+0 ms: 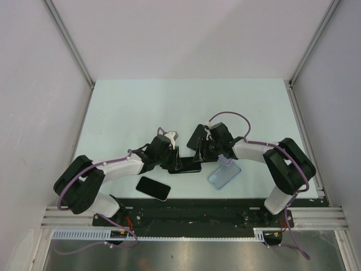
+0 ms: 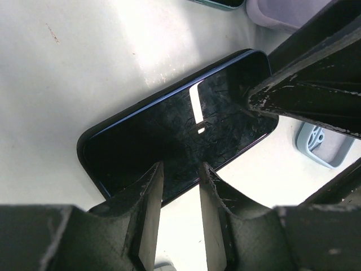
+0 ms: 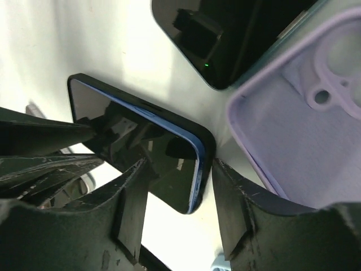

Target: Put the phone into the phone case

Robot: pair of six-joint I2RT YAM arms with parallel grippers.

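Phone (image 2: 169, 135) in black case on table (image 2: 84, 68), screen up, lilac case (image 3: 299, 124) just beside, hollow up. Right pincer (image 3: 180, 164) agape, straddling phone's end, no clamp evident. Left pincer (image 2: 179, 169) narrowly parted over long edge, holding nothing. Phone looks stiff, glossy, probably slippery; best gripped across blue side edges. Case likely soft, will flex.

I read the phone (image 3: 141, 149) as glossy black glass, blue frame, fine hairline marks. The lilac case (image 3: 299, 130) is plain. Second phone (image 3: 225, 34): black, teal edge, one green dot. Another case (image 2: 324, 144) grey-blue. Table (image 1: 141, 107) pale mint.
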